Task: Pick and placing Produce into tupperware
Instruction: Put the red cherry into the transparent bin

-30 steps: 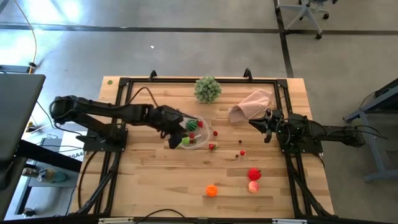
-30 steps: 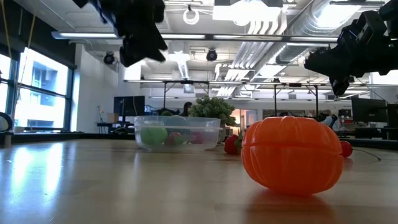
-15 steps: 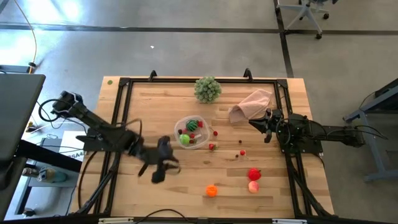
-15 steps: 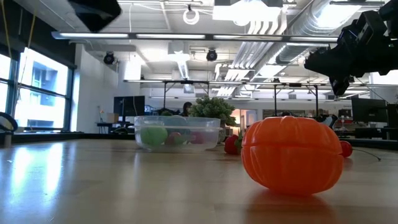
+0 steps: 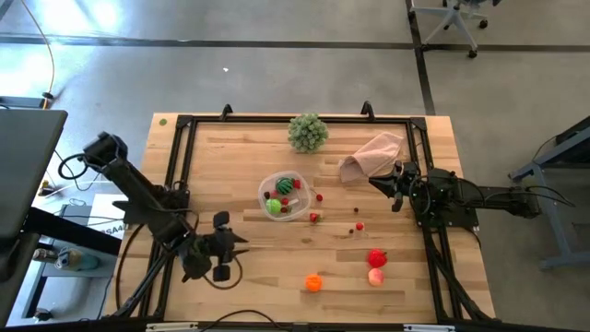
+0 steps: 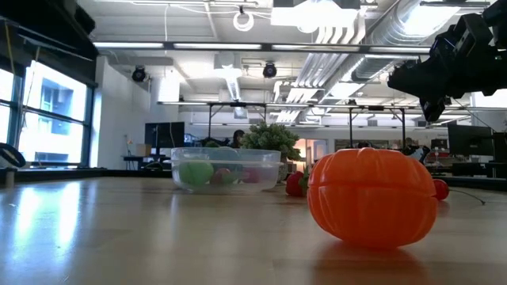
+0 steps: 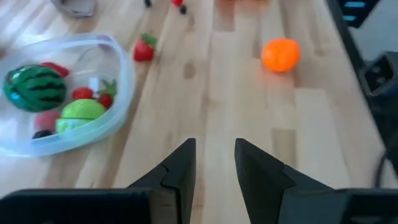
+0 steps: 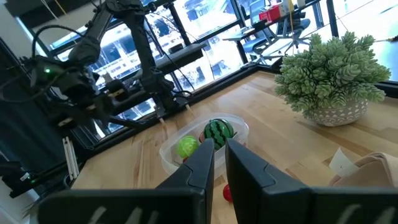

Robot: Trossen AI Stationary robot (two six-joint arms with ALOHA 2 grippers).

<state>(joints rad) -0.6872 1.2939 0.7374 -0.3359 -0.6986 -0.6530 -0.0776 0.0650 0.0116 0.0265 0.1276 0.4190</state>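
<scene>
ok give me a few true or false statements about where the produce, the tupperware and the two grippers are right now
1. The striped watermelon lies inside the tupperware. True.
2. The orange piece is in the tupperware. False: it sits on the bare table, near the front edge.
3. The left gripper holds a piece of produce. False: nothing is between its fingers, which stand slightly apart over bare wood.
4. The right gripper is beside the pinkish cloth, away from the tupperware. True.
5. The red piece and pink piece lie outside the tupperware. True.
6. The leafy green ball is in the tupperware. False: it stands by the table's far edge.
</scene>
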